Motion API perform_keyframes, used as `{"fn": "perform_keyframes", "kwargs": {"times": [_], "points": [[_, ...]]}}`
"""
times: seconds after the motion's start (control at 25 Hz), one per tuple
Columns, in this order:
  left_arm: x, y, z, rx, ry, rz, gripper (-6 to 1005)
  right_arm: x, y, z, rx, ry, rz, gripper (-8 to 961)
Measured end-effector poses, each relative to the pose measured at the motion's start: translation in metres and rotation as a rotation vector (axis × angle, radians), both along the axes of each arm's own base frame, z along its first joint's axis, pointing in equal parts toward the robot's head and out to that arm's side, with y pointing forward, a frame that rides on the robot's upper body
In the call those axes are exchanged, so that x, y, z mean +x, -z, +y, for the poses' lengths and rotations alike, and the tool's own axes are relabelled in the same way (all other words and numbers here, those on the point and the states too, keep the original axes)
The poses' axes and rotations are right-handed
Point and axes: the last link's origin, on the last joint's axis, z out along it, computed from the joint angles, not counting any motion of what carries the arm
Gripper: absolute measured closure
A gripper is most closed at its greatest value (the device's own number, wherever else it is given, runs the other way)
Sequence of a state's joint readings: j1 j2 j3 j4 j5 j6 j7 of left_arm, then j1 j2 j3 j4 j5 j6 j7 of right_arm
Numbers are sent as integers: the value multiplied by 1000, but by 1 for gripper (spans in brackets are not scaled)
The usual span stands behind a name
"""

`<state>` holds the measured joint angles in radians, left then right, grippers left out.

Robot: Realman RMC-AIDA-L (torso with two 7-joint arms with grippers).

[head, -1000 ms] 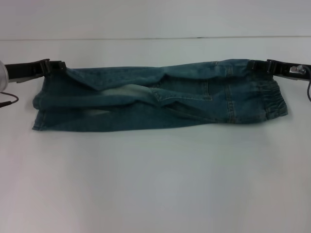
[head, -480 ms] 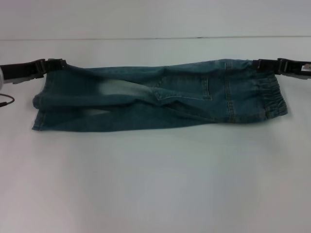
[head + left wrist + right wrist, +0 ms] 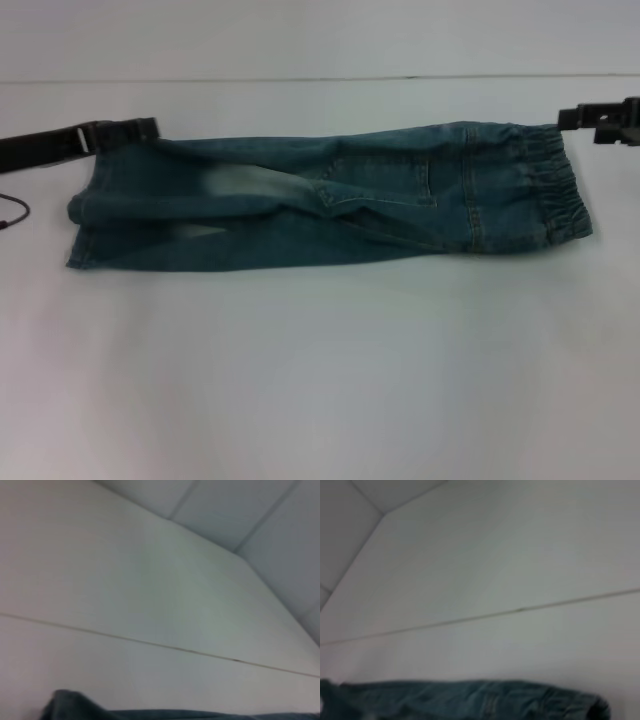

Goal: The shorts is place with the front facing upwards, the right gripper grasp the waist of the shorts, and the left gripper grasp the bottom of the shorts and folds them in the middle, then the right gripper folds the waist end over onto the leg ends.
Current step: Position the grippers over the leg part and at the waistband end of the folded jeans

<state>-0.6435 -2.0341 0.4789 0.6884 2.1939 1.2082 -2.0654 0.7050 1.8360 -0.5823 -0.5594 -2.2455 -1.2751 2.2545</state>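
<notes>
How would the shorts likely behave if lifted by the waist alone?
Probably floppy: the shorts lie folded lengthwise with soft creases, so the leg ends would likely hang and swing. The gathered waist looks bunchy, likely easy to grip. As denim, they probably have some weight and would not slide easily.

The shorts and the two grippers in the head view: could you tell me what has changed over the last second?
The right gripper has drawn back outward and now sits just off the waist; the upper layer of the shorts has settled flat. The left gripper remains at the far corner by the leg ends. The lower edge has not moved.
</notes>
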Motion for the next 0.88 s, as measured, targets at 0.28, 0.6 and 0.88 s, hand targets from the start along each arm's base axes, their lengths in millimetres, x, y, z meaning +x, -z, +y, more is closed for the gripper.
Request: {"fn": "perform_keyframes", "kwargs": {"times": [0.28,0.6,0.88], "points": [[15,22,-19,-86,225,31,115,-15,-15,-8,-110,3,-3,88],[41,30,-49,-292,496,-4,119,-25,-12,-9,-233,80,-47,97],[39,41,-56,-331,505,10,122,-26,0,-4,-252,157,-104,97]]}}
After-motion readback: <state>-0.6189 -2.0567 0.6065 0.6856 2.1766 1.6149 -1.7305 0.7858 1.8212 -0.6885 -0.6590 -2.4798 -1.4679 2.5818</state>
